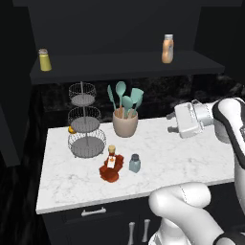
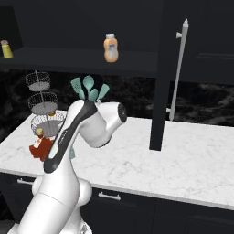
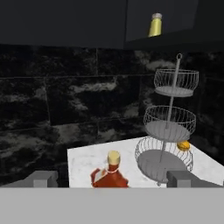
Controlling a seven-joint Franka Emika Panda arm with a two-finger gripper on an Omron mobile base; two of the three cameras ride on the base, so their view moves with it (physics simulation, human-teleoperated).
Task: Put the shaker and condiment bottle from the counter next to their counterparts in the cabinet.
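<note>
The dark red condiment bottle with its yellowish cap stands on the white marble counter, and the pale teal shaker stands just right of it. My gripper hovers above the counter, to the right of both and higher, pointing left, open and empty. In the hand view the fingertips stand far apart, with the condiment bottle some way beyond them. On the cabinet shelf the yellow shaker stands at the left and the slim orange bottle at the right.
A three-tier wire basket with a small orange item behind it stands at the counter's back left. A beige crock of teal utensils sits between the basket and my hand. An open cabinet door with a long handle hangs to the right.
</note>
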